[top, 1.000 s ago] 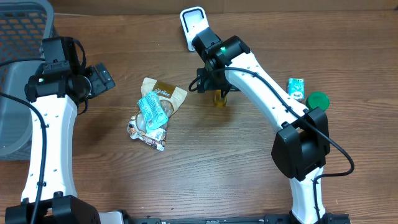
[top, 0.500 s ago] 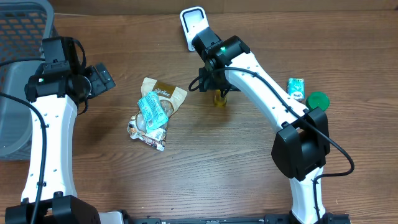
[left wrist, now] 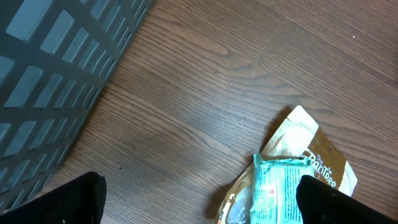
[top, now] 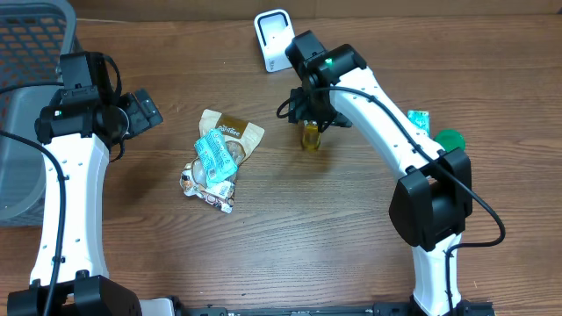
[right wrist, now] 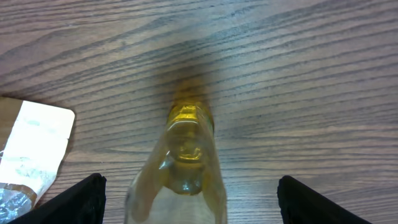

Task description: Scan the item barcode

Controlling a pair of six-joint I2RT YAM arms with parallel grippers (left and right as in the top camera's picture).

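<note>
A small clear bottle of yellow liquid (top: 310,138) is found on the brown wooden table (top: 290,237), not far from the white barcode scanner (top: 273,35). The right gripper (top: 309,121) is placed over it with fingers spread. The bottle is between them, but no contact is seen. The left gripper (top: 143,110) is also spread wide and holds nothing; it is placed between the grey plastic basket (top: 26,53) and a pile of snack packets (top: 218,158).
</note>
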